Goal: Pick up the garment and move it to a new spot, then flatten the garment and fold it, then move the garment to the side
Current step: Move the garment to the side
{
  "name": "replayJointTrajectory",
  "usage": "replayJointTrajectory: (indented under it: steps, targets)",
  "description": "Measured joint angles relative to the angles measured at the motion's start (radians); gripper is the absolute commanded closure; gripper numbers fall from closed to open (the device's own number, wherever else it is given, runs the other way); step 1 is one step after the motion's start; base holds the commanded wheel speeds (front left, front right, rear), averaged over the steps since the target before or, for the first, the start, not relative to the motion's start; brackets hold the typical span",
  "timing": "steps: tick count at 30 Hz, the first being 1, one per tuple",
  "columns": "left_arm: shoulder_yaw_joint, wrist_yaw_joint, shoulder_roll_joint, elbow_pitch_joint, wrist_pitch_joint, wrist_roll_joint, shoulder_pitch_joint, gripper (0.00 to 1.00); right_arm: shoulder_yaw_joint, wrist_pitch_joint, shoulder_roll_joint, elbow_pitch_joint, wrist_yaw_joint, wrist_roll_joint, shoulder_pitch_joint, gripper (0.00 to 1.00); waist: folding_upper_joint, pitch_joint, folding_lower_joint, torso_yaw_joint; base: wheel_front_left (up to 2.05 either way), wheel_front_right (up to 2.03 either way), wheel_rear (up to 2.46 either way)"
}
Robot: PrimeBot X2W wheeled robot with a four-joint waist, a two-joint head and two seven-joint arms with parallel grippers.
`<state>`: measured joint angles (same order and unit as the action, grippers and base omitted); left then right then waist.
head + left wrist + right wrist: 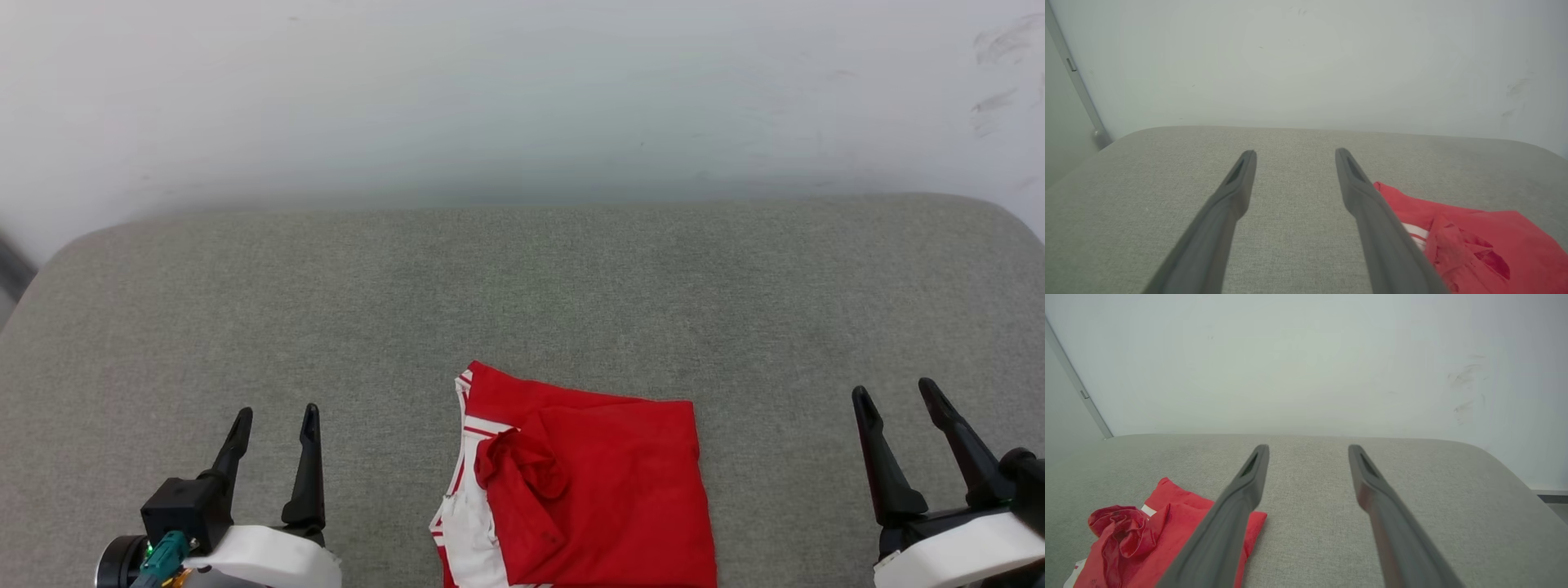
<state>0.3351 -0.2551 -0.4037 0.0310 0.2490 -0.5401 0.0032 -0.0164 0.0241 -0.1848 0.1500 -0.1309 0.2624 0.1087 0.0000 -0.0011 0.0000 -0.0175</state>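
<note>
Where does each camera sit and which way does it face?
Head view: on the head, facing forward and down at the red T-shirt on the grey cushion; left gripper and right gripper show.
Left wrist view: on the left wrist, facing along its fingers toward the wall.
Right wrist view: on the right wrist, along its fingers, same way.
Shared: all three show the T-shirt.

No lettering, label or number can be read anywhere, not even on the folded red garment (604, 482).

Head camera looks steeply down; low wrist cameras face the far white wall (1306, 61); all share the red jersey garment (596, 482).
</note>
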Motion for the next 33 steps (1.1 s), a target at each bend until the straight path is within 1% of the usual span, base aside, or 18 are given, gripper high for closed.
replayJointTrajectory:
  steps: [3,4,6,9,13,16,19,22,24,28,31,33]
  targets:
    - [-0.003,-0.002,-0.002,-0.004,0.000,-0.001,0.000,0.00,-0.008,-0.017,0.009,0.005,0.000,0.002,0.003,0.00,0.0000,0.006,0.0000,0.001,0.00,0.00,0.00]
    - [-0.006,-0.003,-0.001,-0.006,0.000,-0.002,0.000,0.00,-0.010,-0.038,0.015,0.004,0.000,0.018,0.004,0.00,0.0000,0.010,0.0000,0.001,0.00,0.00,0.00]
    - [-0.013,-0.009,-0.001,-0.010,0.001,-0.003,0.000,0.00,-0.027,-0.091,0.023,-0.004,0.000,0.063,0.007,0.00,0.0000,0.018,0.0000,0.000,0.00,0.00,0.00]
    - [-0.020,-0.014,0.002,-0.014,0.001,-0.009,-0.002,0.00,-0.105,-0.208,0.015,-0.035,0.000,0.151,-0.014,0.00,0.0000,0.029,0.0000,-0.004,0.00,0.00,0.00]
    - [-0.021,-0.014,0.012,-0.026,0.002,-0.006,-0.027,0.00,-0.244,-0.405,-0.029,-0.106,0.000,0.260,-0.072,0.00,0.0000,0.046,0.0000,0.007,0.00,0.00,0.00]
    - [-0.019,-0.009,0.021,-0.031,0.007,0.001,-0.060,0.00,-0.321,-0.582,-0.041,-0.163,0.000,0.310,-0.101,0.00,0.0000,0.066,0.0000,0.025,0.00,0.00,0.00]
    - [-0.019,-0.001,0.036,-0.028,0.009,0.008,-0.081,0.00,-0.376,-0.760,-0.013,-0.220,0.000,0.370,-0.124,0.00,0.0000,0.084,0.0000,0.048,0.00,0.00,0.00]
    - [-0.018,0.009,0.052,-0.021,0.010,0.011,-0.096,0.00,-0.420,-0.919,0.047,-0.268,0.000,0.407,-0.146,0.00,0.0000,0.102,0.0000,0.072,0.00,0.00,0.00]
    - [-0.019,0.018,0.060,-0.016,0.010,0.014,-0.107,0.00,-0.427,-0.989,0.081,-0.282,0.000,0.417,-0.151,0.00,0.0000,0.113,0.0000,0.089,0.00,0.00,0.00]
    - [-0.025,0.035,0.067,-0.008,0.011,0.021,-0.134,0.00,-0.411,-1.080,0.124,-0.310,0.000,0.512,-0.193,0.00,0.0000,0.142,0.0000,0.118,0.00,0.00,0.00]
    - [-0.029,0.044,0.073,0.001,0.011,0.027,-0.142,0.00,-0.385,-1.108,0.131,-0.358,0.000,0.598,-0.222,0.00,0.0000,0.160,0.0000,0.136,0.00,0.00,0.00]
    - [-0.031,0.050,0.078,0.006,0.011,0.028,-0.150,0.00,-0.353,-1.102,0.130,-0.404,0.000,0.665,-0.246,0.00,0.0000,0.170,0.0000,0.146,0.00,0.00,0.00]
